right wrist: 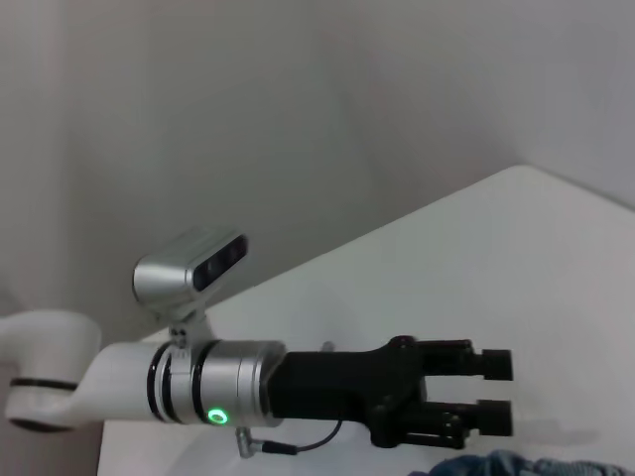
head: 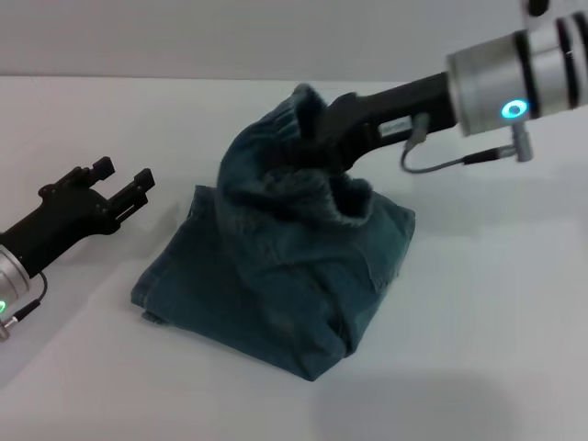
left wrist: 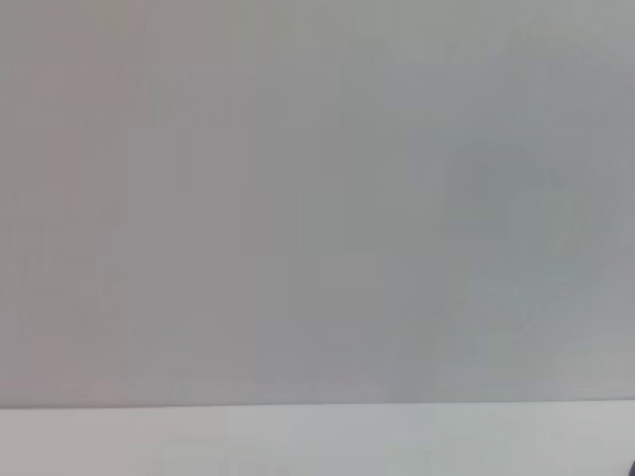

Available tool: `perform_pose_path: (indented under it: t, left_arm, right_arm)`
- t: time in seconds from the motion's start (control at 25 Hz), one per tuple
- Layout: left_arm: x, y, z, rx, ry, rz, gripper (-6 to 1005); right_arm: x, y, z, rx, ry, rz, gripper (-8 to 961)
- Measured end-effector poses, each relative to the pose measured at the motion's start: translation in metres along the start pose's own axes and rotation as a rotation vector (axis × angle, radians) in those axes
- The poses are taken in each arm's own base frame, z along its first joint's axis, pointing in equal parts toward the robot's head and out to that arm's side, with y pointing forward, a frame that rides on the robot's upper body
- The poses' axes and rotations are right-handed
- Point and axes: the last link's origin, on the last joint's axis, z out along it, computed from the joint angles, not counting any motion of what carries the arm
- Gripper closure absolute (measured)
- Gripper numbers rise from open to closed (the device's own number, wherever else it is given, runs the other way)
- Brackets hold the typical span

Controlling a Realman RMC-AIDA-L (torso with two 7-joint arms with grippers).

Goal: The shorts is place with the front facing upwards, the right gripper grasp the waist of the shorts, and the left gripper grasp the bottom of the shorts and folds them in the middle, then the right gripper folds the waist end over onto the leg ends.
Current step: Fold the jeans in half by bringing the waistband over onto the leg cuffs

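Observation:
The blue-green denim shorts (head: pixel 276 276) lie bunched in the middle of the white table, their lower part flat. The ruched waist (head: pixel 335 197) is pulled up off the table. My right gripper (head: pixel 317 138) reaches in from the upper right and is shut on the waist, its fingertips sunk in the fabric. To the left of the shorts, my left gripper (head: pixel 124 175) hovers apart from them, open and holding nothing. The right wrist view shows the left gripper (right wrist: pixel 496 392) open, with a strip of the shorts (right wrist: pixel 516 464) beneath it. I cannot pick out the leg ends.
The white table (head: pixel 478 349) spreads around the shorts on all sides. A pale wall (head: pixel 230 37) stands behind its far edge. In the left wrist view there is only the wall (left wrist: pixel 298 198) and a strip of table (left wrist: pixel 298 441).

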Motion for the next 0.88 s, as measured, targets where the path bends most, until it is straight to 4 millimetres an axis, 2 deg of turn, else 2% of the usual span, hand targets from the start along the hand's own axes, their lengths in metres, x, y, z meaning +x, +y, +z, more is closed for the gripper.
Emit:
perform_pose_path:
  t: [0.2, 0.4, 0.88]
  left_arm:
    - [-0.007, 0.008, 0.007, 0.005, -0.014, 0.008, 305]
    - [-0.01, 0.013, 0.013, 0.005, -0.029, 0.02, 305]
    - [-0.008, 0.011, 0.02, 0.051, -0.02, 0.064, 304]
  right_arm:
    - [-0.001, 0.005, 0.024, -0.003, 0.057, -0.054, 873]
    - [-0.004, 0.005, 0.036, 0.011, 0.09, -0.082, 871]
    - [-0.01, 0.003, 0.033, 0.037, 0.068, -0.133, 488]
